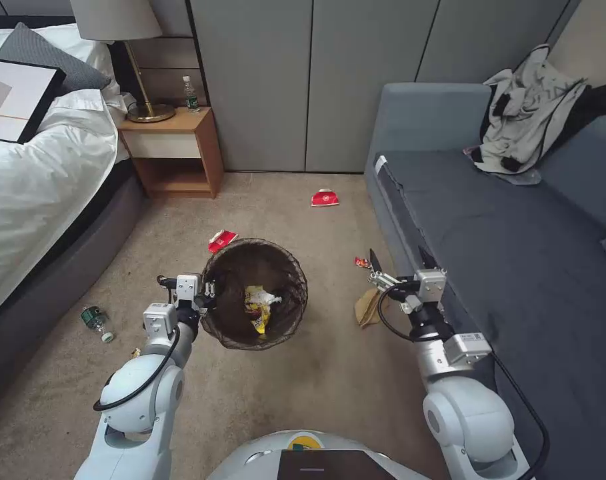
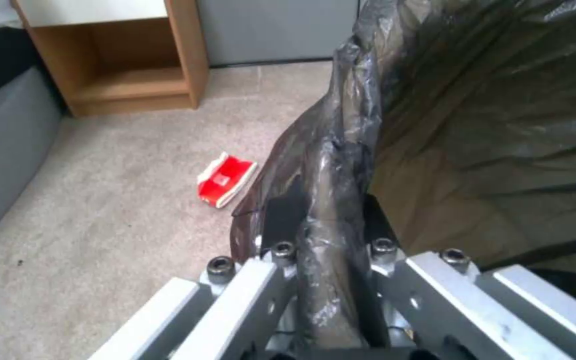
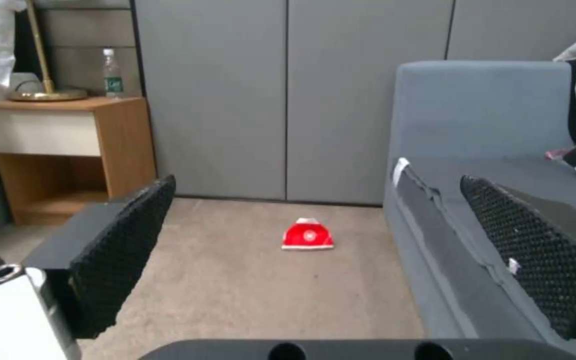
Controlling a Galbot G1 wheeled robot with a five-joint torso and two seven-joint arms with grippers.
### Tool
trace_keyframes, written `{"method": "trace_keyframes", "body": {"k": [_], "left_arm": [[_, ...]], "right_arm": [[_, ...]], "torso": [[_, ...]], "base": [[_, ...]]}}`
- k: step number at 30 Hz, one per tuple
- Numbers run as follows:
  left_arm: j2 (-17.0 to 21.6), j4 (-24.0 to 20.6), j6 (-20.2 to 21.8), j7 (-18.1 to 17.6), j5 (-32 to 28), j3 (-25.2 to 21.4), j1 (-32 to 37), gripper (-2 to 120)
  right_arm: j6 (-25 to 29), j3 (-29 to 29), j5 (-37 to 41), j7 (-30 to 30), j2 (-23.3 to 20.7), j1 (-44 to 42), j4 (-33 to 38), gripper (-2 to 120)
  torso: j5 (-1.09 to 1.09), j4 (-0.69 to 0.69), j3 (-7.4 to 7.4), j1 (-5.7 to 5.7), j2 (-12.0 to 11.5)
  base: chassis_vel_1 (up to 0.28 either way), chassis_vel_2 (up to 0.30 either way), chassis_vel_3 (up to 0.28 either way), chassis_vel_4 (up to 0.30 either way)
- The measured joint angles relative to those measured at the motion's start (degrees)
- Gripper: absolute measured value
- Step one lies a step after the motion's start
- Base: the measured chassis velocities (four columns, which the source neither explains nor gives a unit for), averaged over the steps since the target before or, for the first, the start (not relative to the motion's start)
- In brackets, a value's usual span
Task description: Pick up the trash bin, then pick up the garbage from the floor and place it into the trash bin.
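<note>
Left tool point(image 1: 211, 294) grips trash bin point(image 1: 286, 267) rim; right tool point(image 1: 401, 259) spread

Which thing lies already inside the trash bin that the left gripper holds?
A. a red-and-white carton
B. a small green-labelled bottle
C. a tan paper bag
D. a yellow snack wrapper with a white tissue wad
D: in the head view the yellow snack wrapper and a white tissue wad lie at the bottom of the trash bin, whose rim the left gripper grips; the other pieces lie on the carpet.
</note>
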Motion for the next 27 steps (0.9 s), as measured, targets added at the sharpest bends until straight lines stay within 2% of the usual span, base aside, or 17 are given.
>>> {"method": "trace_keyframes", "body": {"k": [27], "left_arm": [[-0.6, -0.8, -0.2, 0.0, 0.6, 0.0, 0.9, 3]], "right_arm": [[5.3, 4.2, 0.5, 0.2, 0.9, -5.7, -0.6, 100]], "torso": [[0.0, 0.0, 0.0, 0.0, 0.0]], "base": [[0.0, 0.0, 0.0, 0.0]]}}
